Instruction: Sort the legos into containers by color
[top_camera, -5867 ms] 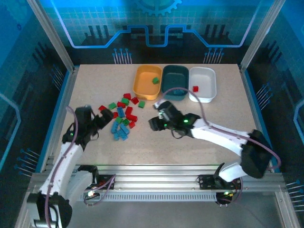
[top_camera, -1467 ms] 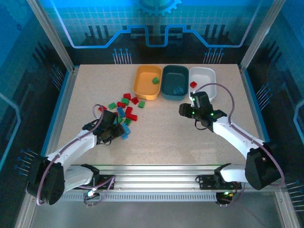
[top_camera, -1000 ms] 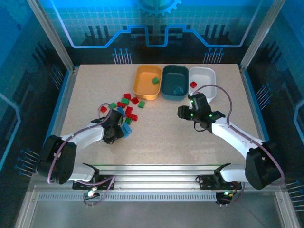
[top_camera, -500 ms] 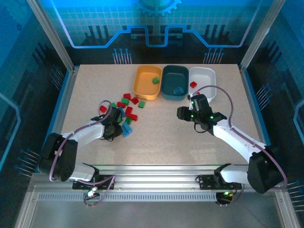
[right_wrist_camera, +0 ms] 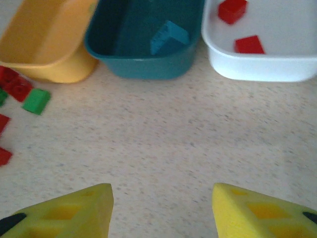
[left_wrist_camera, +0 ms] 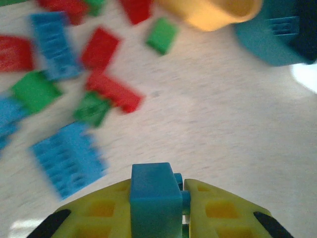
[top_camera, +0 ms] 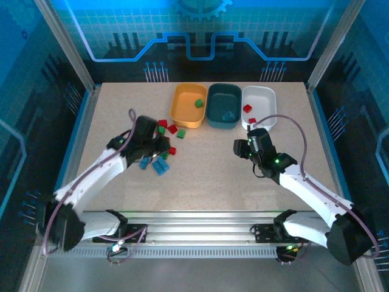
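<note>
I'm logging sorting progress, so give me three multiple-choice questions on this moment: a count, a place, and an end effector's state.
1. How many red legos lie in the white bin? A none; B two; C five.
2. Which holds a green lego? A orange-yellow bin; B white bin; C left end effector.
3. The left end effector is: A open and empty; B shut on a blue lego; C shut on a red lego.
Answers: B, two red legos sit on its floor; A, one green lego lies inside; B, a blue lego is pinched between its fingers.
</note>
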